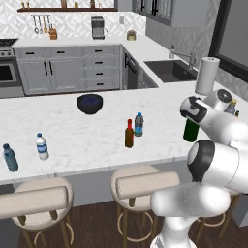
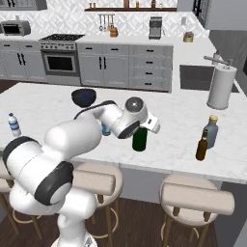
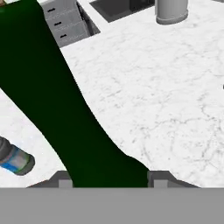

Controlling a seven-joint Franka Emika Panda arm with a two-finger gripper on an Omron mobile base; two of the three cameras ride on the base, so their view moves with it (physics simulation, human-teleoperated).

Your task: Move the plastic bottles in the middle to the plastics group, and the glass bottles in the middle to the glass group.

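White marble counter (image 1: 72, 126), one green wine bottle (image 3: 65, 118) (gripper-held) (image 3: 109, 183)

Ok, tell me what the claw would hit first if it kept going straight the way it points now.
Nothing ahead to reach: the green wine bottle already sits between the fingers of the claw. Beyond the bottle lies the white counter, with the paper towel roll further off; the depth is hard to judge.

Grey cabinets (image 1: 68, 68) w/ white marble counter (image 1: 72, 131), dark sink (image 1: 169, 70), padded stools (image 1: 41, 201) on wood floor (image 2: 140, 222)
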